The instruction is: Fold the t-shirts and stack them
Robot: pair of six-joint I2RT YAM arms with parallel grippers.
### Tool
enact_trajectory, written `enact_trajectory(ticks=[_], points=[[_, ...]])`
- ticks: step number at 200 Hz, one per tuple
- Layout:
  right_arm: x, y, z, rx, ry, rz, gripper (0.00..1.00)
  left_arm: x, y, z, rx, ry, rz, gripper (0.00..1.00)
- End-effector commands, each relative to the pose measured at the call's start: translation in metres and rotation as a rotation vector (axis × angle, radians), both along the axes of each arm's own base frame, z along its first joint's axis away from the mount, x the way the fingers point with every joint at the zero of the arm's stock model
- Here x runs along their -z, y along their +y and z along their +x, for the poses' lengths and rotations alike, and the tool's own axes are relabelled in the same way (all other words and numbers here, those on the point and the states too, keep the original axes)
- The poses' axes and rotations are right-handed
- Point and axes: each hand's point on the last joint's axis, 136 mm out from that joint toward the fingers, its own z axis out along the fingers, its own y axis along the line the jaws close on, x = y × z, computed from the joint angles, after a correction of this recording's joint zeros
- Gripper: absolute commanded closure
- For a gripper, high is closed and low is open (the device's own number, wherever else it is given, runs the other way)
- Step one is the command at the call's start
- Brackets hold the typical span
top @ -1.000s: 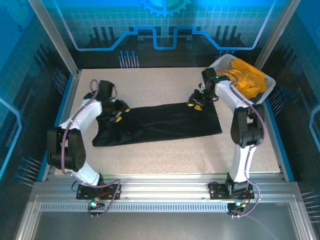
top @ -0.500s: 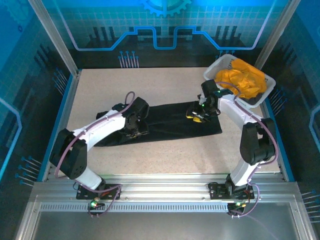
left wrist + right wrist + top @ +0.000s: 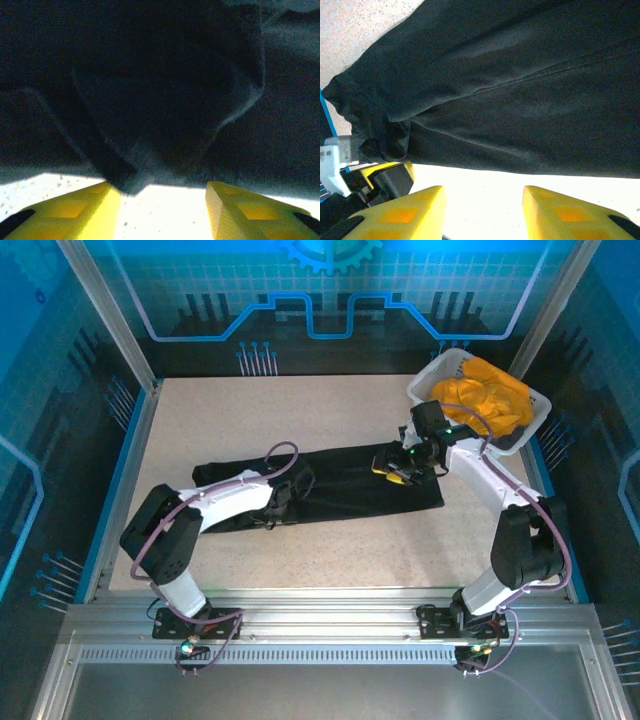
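The black t-shirt lies as a long narrow strip across the middle of the table. My left gripper sits low at its near edge, left of centre. In the left wrist view this gripper is open, with bare table between the yellow fingers and the black cloth just ahead, its edge touching the left tip. My right gripper hovers over the shirt's right part. It is open, with the black shirt beyond its tips. Orange-yellow shirts are piled in the basket.
The white lattice basket stands at the back right corner. Blue rails border the table's left and right sides. In the right wrist view, a yellow and black part of the left arm shows at the shirt's far end.
My left arm has swung right from the shirt's left end to its near edge by the middle. The shirt's left part is about as wide as before. The right gripper has shifted and risen a little.
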Motion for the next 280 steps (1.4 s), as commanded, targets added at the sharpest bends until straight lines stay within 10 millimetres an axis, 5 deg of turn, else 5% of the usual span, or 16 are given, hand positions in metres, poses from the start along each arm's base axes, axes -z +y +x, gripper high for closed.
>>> enact_trajectory(ticks=[1,58,104,151,233,255,280], points=[[-0.007,-0.002,-0.006,0.005,-0.006,0.027,0.54,-0.002,-0.005,0.021,-0.014,-0.066,0.011,0.59],[-0.002,-0.003,-0.015,0.010,0.003,0.034,0.54,-0.026,-0.008,0.033,-0.050,-0.145,-0.020,1.00],[-0.004,-0.002,-0.013,0.012,-0.003,0.041,0.54,-0.049,-0.010,0.030,-0.138,-0.147,-0.120,1.00],[-0.003,-0.001,-0.012,0.006,0.001,0.044,0.55,-0.057,0.000,0.018,-0.430,-0.102,-0.402,1.00],[0.006,-0.001,-0.016,0.000,0.023,0.042,0.55,-0.049,-0.044,0.015,-0.786,0.005,-0.857,0.98],[0.010,-0.002,-0.019,0.001,0.030,0.039,0.55,-0.049,-0.062,0.005,-0.810,0.079,-0.942,0.86],[0.013,-0.003,-0.020,0.004,0.034,0.035,0.55,-0.065,-0.051,-0.003,-0.803,0.070,-0.945,0.61]])
